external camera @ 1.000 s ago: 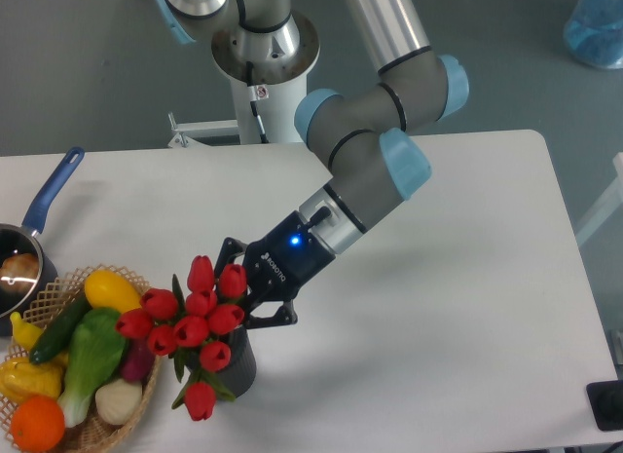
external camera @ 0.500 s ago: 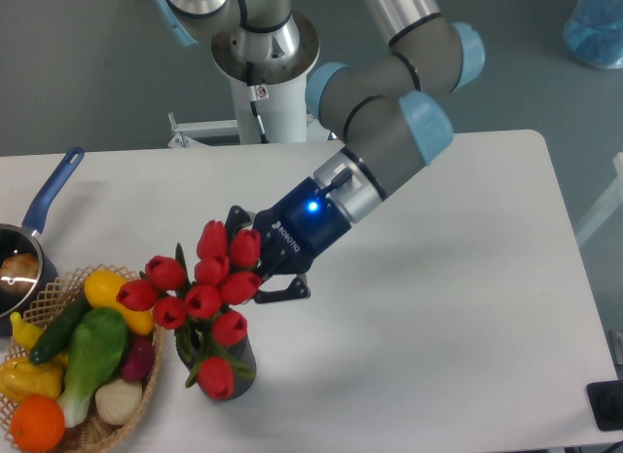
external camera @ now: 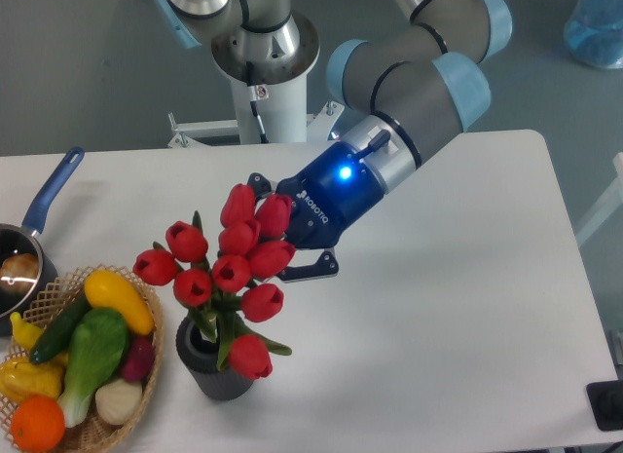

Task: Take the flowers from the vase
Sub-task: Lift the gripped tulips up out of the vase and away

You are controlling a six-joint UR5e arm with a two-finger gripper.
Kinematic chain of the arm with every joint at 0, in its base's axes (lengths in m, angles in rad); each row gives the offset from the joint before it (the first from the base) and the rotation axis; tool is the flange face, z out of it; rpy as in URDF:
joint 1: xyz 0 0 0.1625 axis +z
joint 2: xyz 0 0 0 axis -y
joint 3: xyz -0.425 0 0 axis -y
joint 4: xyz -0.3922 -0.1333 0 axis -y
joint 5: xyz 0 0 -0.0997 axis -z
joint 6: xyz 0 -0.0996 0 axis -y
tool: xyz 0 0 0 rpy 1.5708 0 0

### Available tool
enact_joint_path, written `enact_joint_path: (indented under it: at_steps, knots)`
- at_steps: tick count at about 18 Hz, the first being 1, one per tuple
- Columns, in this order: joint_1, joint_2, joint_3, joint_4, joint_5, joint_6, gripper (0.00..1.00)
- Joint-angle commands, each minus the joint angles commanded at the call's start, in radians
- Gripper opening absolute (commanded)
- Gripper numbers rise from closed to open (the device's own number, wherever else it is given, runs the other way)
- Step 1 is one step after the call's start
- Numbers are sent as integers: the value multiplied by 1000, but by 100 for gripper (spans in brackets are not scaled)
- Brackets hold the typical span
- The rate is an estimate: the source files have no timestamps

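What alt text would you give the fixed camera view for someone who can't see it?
A robot arm's gripper, shut on a bunch of red tulips, holds it above a dark grey vase on a white table, stem ends at the vase mouth. A wicker basket of vegetables and a blue-handled saucepan sit left.

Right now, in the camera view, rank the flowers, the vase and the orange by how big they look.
1. flowers, raised nearer the camera, which may inflate them
2. vase
3. orange
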Motion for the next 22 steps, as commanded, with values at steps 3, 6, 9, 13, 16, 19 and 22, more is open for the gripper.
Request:
enact_joint_path:
  at_steps: [3,6,9,13,16,19,22]
  knots:
    - [12,12,6,0,-23,-8,0]
    - [23,12,9,0,-23,-8,0]
    - [54,12,9,0,-23,-6,0]
    - [136,12,9,5,-17,35,0]
    - [193,12,0,5,-8,121,0]
    - [216,26,-5,5,84,171,0]
    - [213,38,-38,2,323,374,0]
